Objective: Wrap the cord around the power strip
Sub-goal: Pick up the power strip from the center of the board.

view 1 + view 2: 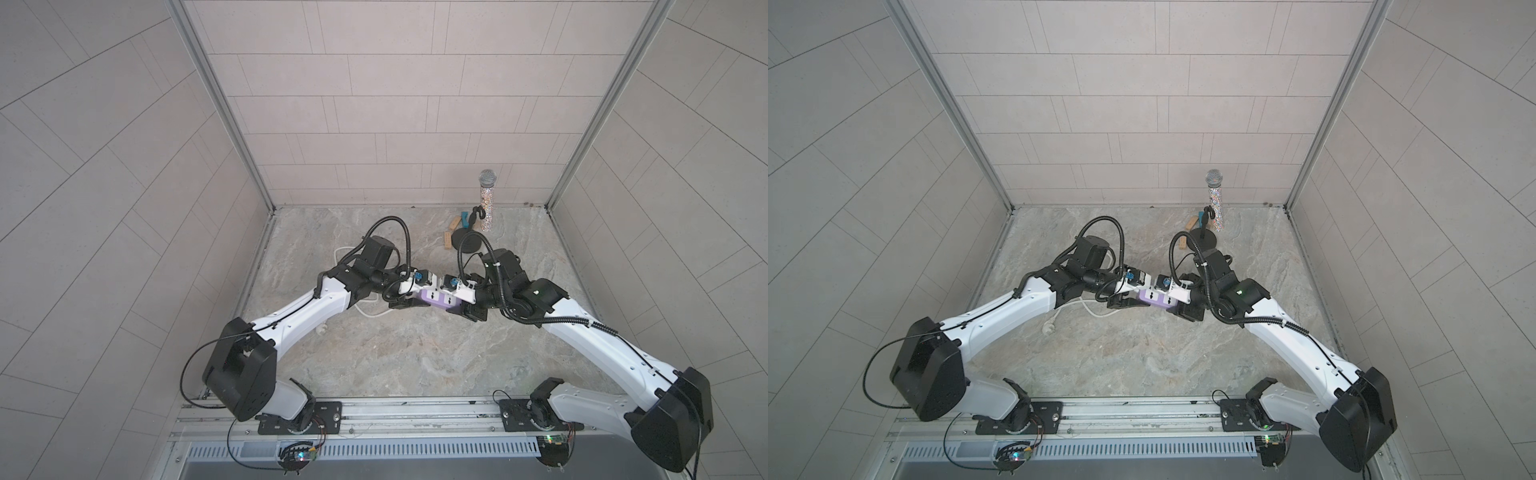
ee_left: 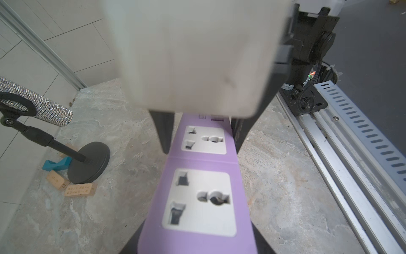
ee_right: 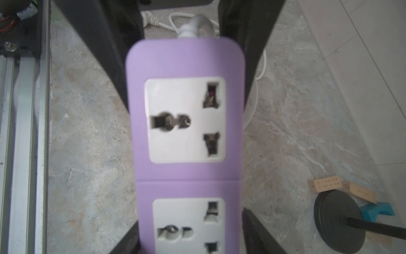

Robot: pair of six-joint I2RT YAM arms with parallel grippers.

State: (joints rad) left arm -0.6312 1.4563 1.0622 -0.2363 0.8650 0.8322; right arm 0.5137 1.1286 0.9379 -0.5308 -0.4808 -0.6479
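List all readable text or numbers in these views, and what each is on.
"4": on the end of the wooden block by the mic stand base.
Engraved lines on that block's face: too small to read.
Second wooden block: two digits, blurred, possibly "27".
Power strip: no readable marking.

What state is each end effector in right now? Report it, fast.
Left end effector: closed on the power strip.
Right end effector: straddles the same strip; gripping or loose cannot be told.
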